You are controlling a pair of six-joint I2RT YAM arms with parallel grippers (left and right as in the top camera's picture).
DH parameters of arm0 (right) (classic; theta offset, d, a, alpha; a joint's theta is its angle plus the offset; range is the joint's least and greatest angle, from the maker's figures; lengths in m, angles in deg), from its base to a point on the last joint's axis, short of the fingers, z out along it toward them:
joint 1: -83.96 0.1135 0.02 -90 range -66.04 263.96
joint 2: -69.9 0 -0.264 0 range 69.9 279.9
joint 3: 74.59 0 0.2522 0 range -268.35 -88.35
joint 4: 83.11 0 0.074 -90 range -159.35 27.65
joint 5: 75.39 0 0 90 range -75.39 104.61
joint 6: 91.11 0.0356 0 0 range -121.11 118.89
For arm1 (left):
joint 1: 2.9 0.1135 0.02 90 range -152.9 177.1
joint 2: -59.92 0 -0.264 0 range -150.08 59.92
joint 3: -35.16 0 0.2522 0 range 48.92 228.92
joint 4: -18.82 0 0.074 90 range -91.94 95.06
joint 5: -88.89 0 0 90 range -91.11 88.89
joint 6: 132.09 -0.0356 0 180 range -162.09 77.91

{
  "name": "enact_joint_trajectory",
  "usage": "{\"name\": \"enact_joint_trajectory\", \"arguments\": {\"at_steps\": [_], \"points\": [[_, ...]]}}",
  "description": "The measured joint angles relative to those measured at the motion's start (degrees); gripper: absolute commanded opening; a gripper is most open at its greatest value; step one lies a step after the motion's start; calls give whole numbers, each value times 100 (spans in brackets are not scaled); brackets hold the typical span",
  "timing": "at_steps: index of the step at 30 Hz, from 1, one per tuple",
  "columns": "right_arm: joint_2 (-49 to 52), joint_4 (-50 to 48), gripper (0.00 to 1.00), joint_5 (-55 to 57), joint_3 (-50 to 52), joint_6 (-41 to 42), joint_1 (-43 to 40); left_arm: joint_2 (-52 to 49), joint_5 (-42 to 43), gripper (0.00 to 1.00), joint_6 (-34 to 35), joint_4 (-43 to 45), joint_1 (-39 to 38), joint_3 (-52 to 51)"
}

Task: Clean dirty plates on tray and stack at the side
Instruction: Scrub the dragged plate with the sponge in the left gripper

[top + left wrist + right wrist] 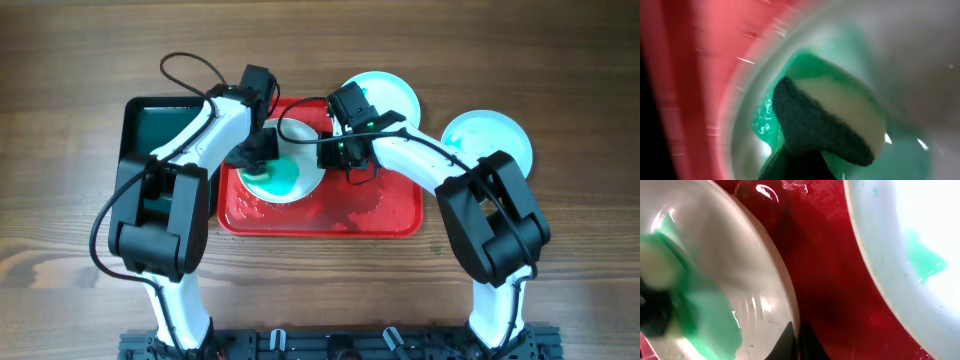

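A plate (300, 178) with a wide teal-green smear lies on the left part of the red tray (330, 218). My left gripper (256, 168) is shut on a sponge (832, 120), dark scrub side and pale foam, and presses it onto this plate (900, 45). My right gripper (335, 155) is shut on the same plate's right rim (790, 310), one finger on each side. A second plate (392, 92) sits at the tray's back edge and also shows in the right wrist view (900, 235). A third plate (492, 140) lies on the table to the right.
A dark green rectangular bin (145, 125) stands left of the tray. The tray floor (825, 270) is wet with droplets. Both arms cross over the tray's back half.
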Motion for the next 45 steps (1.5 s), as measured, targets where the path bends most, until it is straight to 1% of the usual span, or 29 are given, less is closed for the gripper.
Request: {"name": "enact_joint_trajectory", "arguments": {"at_steps": [2, 5, 9, 11, 16, 19, 23, 28, 30, 33, 35, 37, 39, 40, 43, 45], "points": [[2, -13, 4, -28, 0, 0, 0, -7, -426, 4, 306, 90, 0, -2], [7, -57, 4, -66, -11, 7, 37, -22, -708, 4, 452, 369, -4, -17], [9, -74, 4, -26, -33, 44, 24, -33, -632, 4, 319, 935, 2, -50], [9, -63, 4, 22, -33, 66, -44, -39, -83, 4, 52, 1325, 74, -61], [7, -46, 4, 50, -33, 66, -116, -90, 1401, 4, -575, 1764, 223, -61], [9, -33, 4, 66, -33, 59, -116, -116, 2055, 4, -719, 1670, 225, -61], [7, -24, 4, 59, -33, 11, -109, -138, 2865, 4, -1093, 960, 221, -63], [7, -4, 4, 42, -33, -68, -74, -175, 3248, 4, -1722, 142, 203, -72], [9, 2, 4, 39, -33, -92, -70, -190, 3309, 4, -1996, -4, 199, -74], [7, -4, 4, 42, -33, -94, -70, -201, 3351, 4, -2249, 63, 199, -87], [7, -13, 4, 46, -33, -92, -79, -201, 3397, 4, -2310, 319, 197, -114], [7, -15, 4, 52, -33, -92, -83, -201, 3379, 4, -2238, 684, 184, -127], [9, -42, 5, 76, -33, -85, -83, -201, 3206, 4, -1996, 1082, 160, -133], [9, -70, 4, 98, -33, -74, -83, -201, 2968, 4, -1687, 1335, 133, -136], [11, -87, 4, 109, -33, -66, -83, -164, 2227, 4, -855, 1694, 52, -120], [11, -87, 4, 109, -33, -66, -83, -129, 1419, 4, -269, 1757, 15, -70]]}}
